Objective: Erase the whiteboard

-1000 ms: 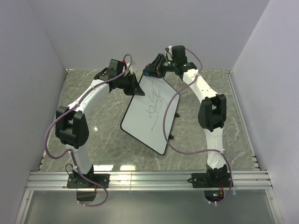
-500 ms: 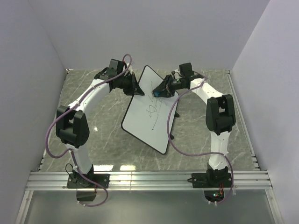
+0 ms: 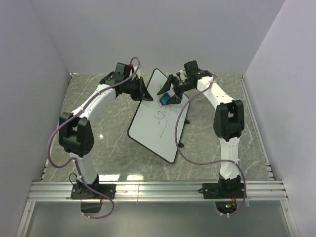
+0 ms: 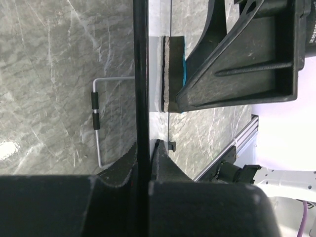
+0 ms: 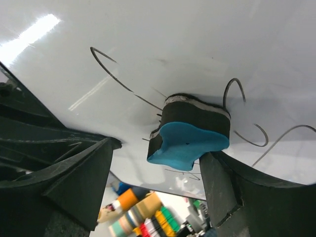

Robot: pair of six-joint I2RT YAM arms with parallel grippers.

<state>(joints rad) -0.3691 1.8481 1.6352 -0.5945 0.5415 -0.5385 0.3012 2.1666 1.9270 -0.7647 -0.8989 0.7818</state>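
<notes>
The whiteboard (image 3: 153, 133) stands tilted on the marble table, with black scribbles (image 3: 163, 118) on its face. My left gripper (image 3: 146, 93) is shut on its upper left rim; in the left wrist view (image 4: 145, 145) the fingers clamp the black edge (image 4: 140, 74). The blue eraser (image 3: 164, 100) lies flat against the board's upper face. In the right wrist view the eraser (image 5: 190, 136) sits on the scribbles of the board (image 5: 148, 49). My right gripper (image 5: 157, 150) stands wide open around it; only the right finger touches the eraser. The eraser also shows in the left wrist view (image 4: 173, 74).
A wire stand (image 4: 97, 118) props the board from behind. Small black feet (image 3: 181, 144) show at its right edge. An aluminium rail (image 3: 158, 190) runs along the near table edge. Grey walls close in the left, back and right sides.
My right arm brought the eraser from the board's top corner down onto its upper face, then shifted slightly left. The left gripper and the board have stayed put.
</notes>
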